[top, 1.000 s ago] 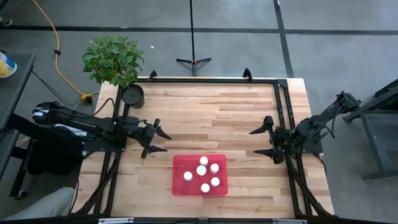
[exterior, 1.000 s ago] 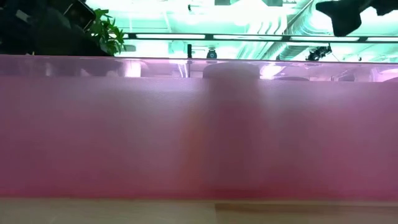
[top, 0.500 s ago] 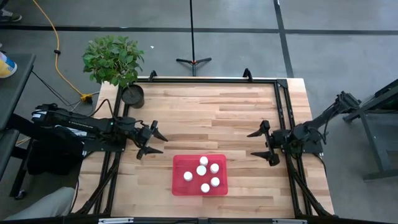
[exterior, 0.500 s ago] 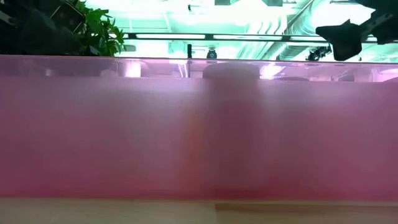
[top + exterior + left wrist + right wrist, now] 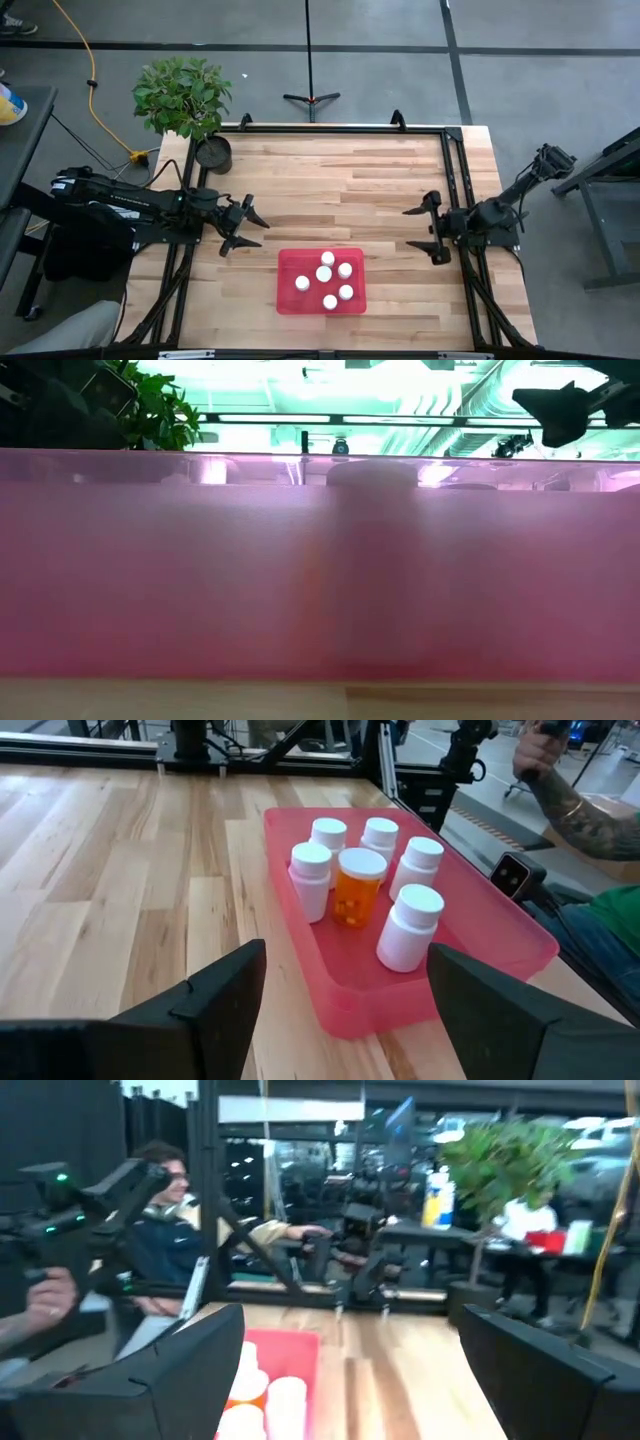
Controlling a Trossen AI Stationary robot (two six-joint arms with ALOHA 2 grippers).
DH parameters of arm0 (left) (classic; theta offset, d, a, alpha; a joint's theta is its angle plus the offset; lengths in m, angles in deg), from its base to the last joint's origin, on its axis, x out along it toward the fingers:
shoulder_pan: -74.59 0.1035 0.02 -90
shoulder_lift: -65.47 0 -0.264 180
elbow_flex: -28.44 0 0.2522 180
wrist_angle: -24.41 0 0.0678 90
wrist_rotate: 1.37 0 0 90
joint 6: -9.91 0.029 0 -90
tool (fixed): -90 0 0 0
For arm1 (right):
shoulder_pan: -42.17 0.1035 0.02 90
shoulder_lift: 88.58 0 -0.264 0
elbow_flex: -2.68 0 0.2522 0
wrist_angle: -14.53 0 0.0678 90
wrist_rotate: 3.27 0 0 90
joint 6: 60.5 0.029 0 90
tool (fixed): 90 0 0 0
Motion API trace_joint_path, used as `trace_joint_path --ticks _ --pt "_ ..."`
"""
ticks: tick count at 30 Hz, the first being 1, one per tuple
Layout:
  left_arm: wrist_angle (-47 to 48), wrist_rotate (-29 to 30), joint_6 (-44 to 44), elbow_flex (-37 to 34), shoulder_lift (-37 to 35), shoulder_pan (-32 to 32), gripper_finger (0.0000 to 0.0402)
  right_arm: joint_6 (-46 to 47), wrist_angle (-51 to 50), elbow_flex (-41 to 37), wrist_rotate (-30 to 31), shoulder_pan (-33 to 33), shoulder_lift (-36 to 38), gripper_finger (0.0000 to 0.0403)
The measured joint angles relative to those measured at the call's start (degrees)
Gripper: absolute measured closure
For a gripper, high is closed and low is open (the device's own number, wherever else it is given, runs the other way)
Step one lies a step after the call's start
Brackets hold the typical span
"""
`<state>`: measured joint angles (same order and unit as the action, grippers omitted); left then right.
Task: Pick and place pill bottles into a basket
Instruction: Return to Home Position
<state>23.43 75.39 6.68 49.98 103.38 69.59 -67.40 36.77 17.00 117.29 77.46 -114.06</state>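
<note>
Left gripper (image 5: pixel 258 230), right gripper (image 5: pixel 407 229): fingers spread wide, facing each other.

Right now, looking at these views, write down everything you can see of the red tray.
The red tray is a shallow, translucent, plastic-looking rectangle with rounded corners and low walls. It lies flat on the wooden table, between the two arms. Six white-capped pill bottles stand upright inside, one with an orange body. The left gripper and right gripper, both open, hang clear of it.
</note>
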Motion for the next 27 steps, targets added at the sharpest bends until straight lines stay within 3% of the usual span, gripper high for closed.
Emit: trace_joint_path --ticks 3,10,17,19,27 --pt "0.0 0.0 0.6 0.0 0.0 0.0 0.0092 -3.8 3.0 0.0 0.3 0.1 0.0 0.0045" --pt "-0.1 0.0 1.5 0.0 -0.9 0.0 0.0092 -6.8 5.9 0.0 -6.9 0.1 -0.3 0.0045" --pt "0.0 2.1 1.3 0.0 -1.0 0.1 0.0092 1.8 0.6 0.0 6.5 0.0 -1.9 0.0045" --pt "-0.1 3.1 1.3 0.0 -1.1 0.1 0.0092 4.3 -0.9 0.0 7.7 0.0 -1.9 0.0045" --pt "-0.3 3.5 -0.7 0.0 -1.0 0.1 0.0092 5.4 -2.6 0.0 0.2 0.0 -1.8 0.0045"
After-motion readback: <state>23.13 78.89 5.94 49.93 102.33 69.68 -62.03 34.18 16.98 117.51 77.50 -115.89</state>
